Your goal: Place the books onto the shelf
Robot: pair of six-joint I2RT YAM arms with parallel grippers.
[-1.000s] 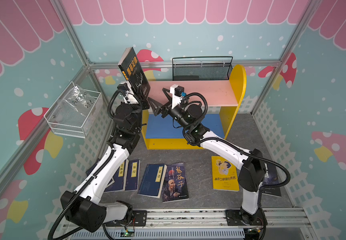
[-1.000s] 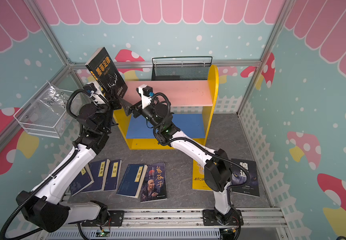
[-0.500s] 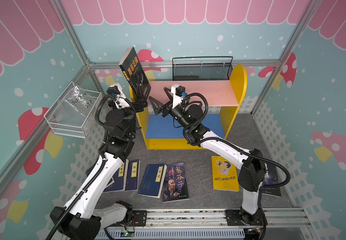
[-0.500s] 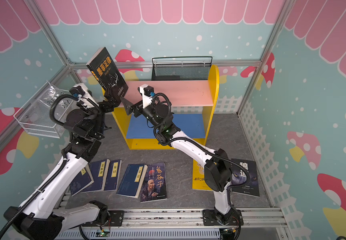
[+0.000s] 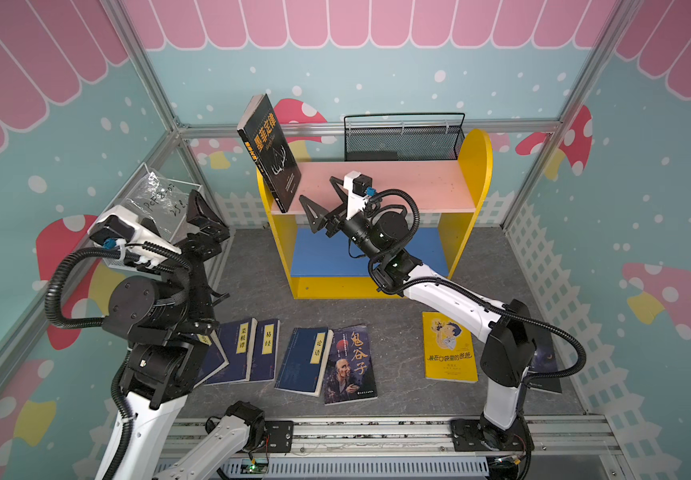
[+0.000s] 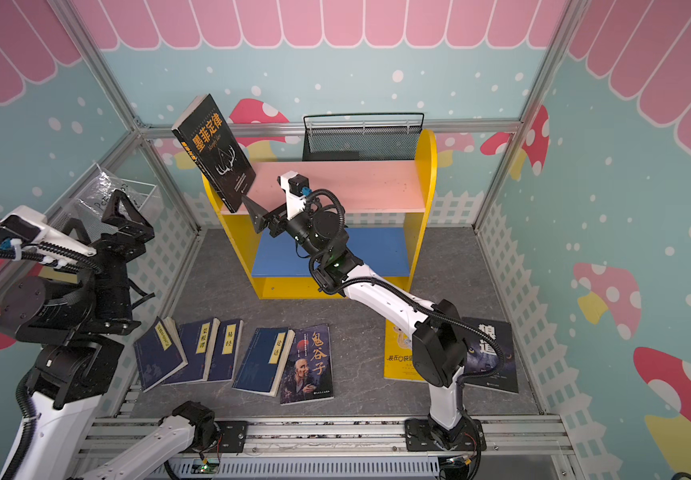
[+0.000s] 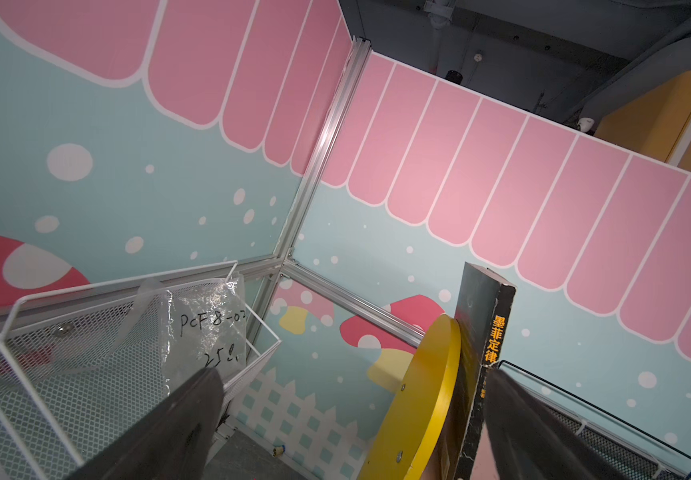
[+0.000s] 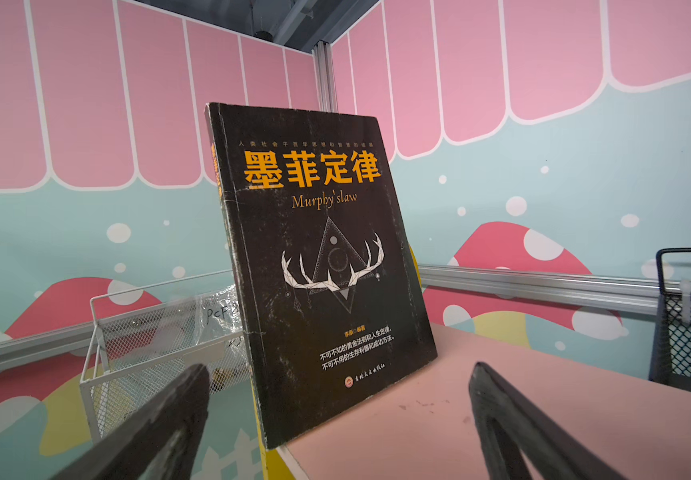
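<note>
A black book (image 5: 271,153) (image 6: 215,149) (image 8: 323,270) with orange title stands upright on the pink upper board of the shelf (image 5: 398,187) (image 6: 356,187), leaning on its left yellow side (image 7: 427,395). My right gripper (image 5: 321,193) (image 8: 339,370) is open just in front of this book, not touching it. Well to the left of the shelf, my left gripper (image 6: 96,218) (image 7: 354,374) is open and holds nothing. Flat on the floor lie several navy books (image 5: 248,349), a portrait-cover book (image 5: 350,365), a yellow cartoon book (image 5: 449,353) and a black book (image 6: 489,353).
A black mesh basket (image 5: 402,137) stands at the back of the pink board. A white wire basket (image 5: 157,199) with a plastic bag hangs on the left wall, close behind my left gripper. The right arm's link (image 6: 435,353) covers part of the yellow book.
My left gripper has let go of the black book, opened, and drawn back left and up. The book stays standing on the shelf. The right gripper has hardly moved.
</note>
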